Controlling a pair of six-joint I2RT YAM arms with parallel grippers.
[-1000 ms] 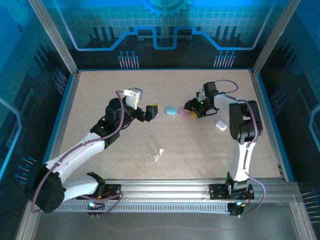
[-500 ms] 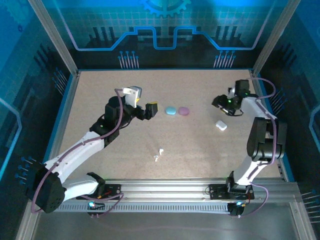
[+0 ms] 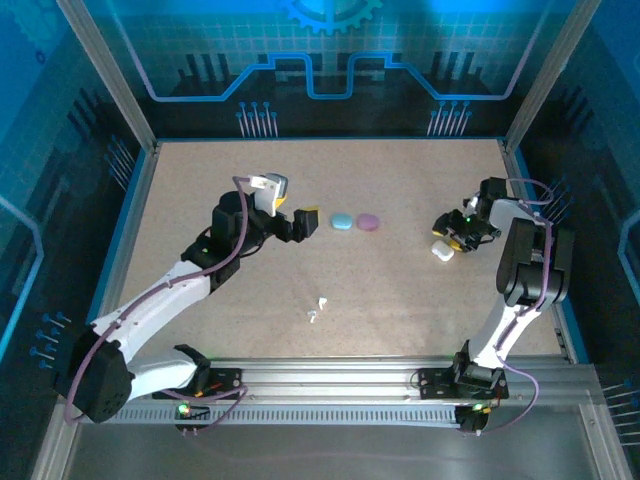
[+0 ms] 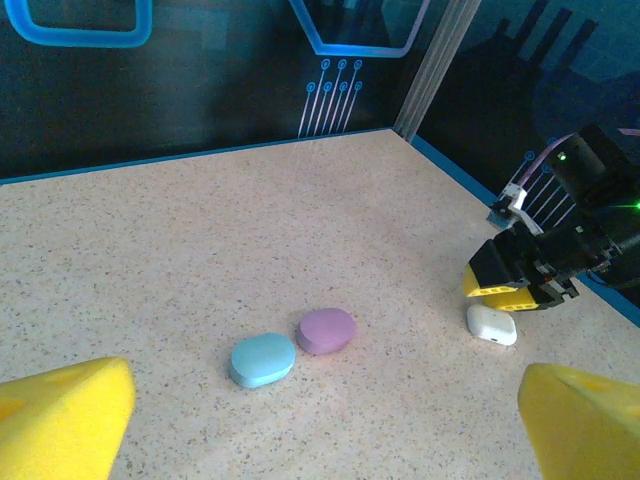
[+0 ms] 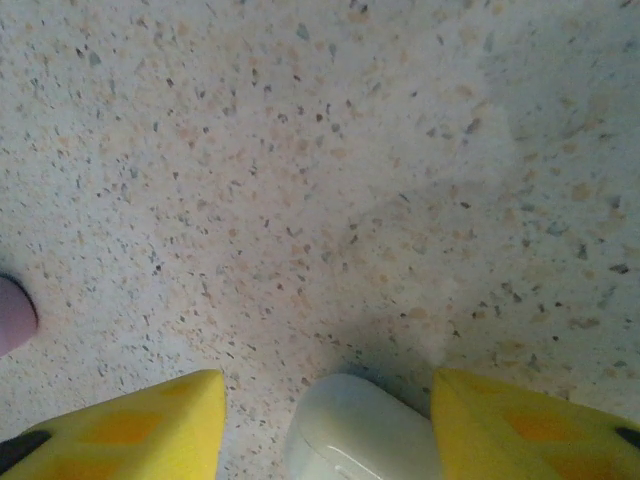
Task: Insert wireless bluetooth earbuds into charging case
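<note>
Your right pincer [image 5: 322,385] straddles the white case [image 5: 355,430], prongs apart; your left pincer [image 3: 307,222] gapes, blue case [image 3: 342,221] and purple case [image 3: 368,221] at its three o'clock.

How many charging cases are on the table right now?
3: a light blue case and a purple case side by side at centre, a white case farther right.

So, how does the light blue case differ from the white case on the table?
The light blue case is a smooth oval pebble; the white case looks boxier. The light blue case lies mid-table, close beside the purple case; the white case lies further right, between the open fingers of the right gripper. Both are small, rounded, and lie flat and closed on the table.
</note>
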